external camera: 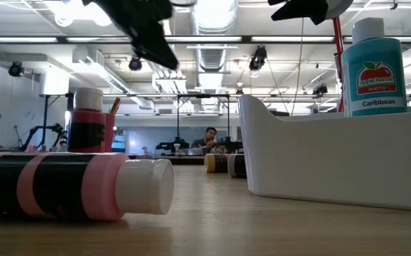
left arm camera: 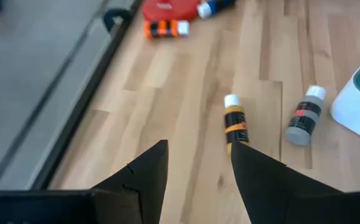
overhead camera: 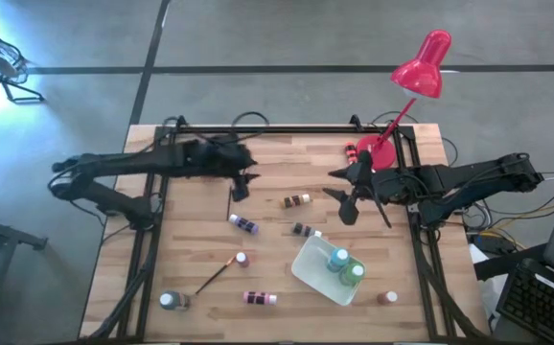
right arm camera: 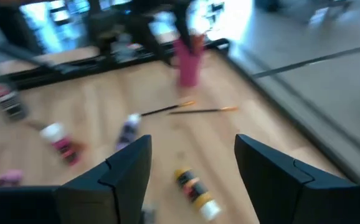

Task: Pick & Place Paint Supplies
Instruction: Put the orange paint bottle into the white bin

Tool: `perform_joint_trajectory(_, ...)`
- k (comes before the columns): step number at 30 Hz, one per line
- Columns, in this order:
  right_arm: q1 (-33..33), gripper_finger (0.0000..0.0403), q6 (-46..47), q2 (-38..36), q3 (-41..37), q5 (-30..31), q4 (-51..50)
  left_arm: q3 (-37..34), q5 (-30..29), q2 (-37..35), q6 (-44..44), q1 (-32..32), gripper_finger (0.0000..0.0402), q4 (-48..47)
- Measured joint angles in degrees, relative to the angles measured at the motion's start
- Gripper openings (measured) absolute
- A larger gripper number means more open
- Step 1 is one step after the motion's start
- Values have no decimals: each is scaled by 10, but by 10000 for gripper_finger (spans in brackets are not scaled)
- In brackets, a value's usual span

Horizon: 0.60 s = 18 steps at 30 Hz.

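Holding nothing, both grippers, left (overhead camera: 242, 187) and right (overhead camera: 351, 196), gape; tray (overhead camera: 308, 269) has apparently two bottles (overhead camera: 346, 265), the rest scattered.

Pale planked wood table (overhead camera: 191, 249), matt. Glossy white plastic tray (overhead camera: 311, 265). Shiny red lamp (overhead camera: 421, 67) beside right gripper (overhead camera: 354, 196). Smooth plastic-looking white-capped bottles (overhead camera: 296, 200).

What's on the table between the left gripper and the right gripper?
In the high view, a brown-and-yellow paint bottle lies on the wood between the left gripper and the right gripper.
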Motion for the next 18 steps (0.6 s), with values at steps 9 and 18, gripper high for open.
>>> perform_joint_trajectory(9, 20, 246, 22, -18, 12, -95, -82, 133, 28, 137, -12, -18, 181, -79)
perform_joint_trajectory(18, 57, 221, 11, 16, 69, -67, -95, 172, -44, 139, -21, -66, 181, -128)
